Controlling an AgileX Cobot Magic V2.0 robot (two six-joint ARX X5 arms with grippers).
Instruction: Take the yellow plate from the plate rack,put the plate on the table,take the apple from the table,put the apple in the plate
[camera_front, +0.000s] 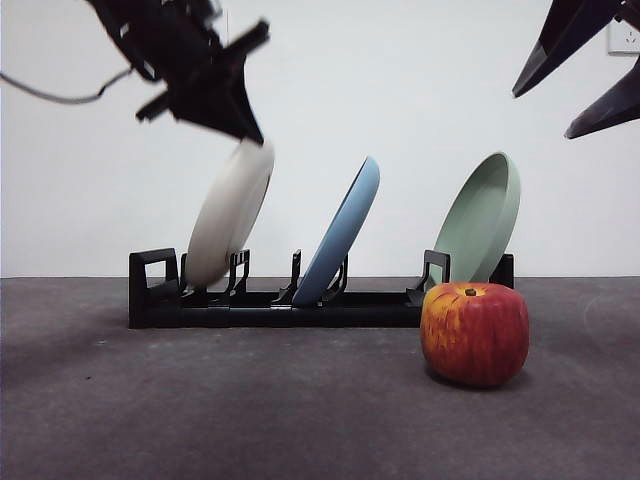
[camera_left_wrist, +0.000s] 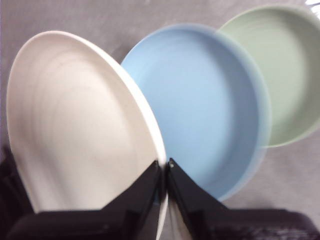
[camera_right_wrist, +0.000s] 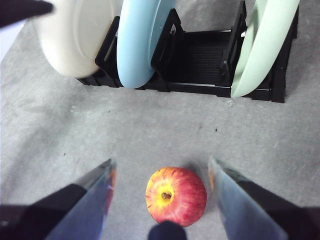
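Leaning in the leftmost slot of the plate rack (camera_front: 270, 305), the yellow plate (camera_front: 228, 215) (more cream than yellow) had its upper rim pinched between the pressed-together jaws of the left gripper (camera_left_wrist: 166, 167), which reached down from the upper left. Right of it in the rack stood the light blue plate (camera_front: 340, 232) and, farthest right, the pale green plate (camera_front: 482, 218). Nearer than the rack's right end, the apple (camera_front: 475, 332) sat on the grey surface (camera_front: 200, 400). Above it hung the right gripper (camera_right_wrist: 162, 172), jaws spread wide, touching nothing.
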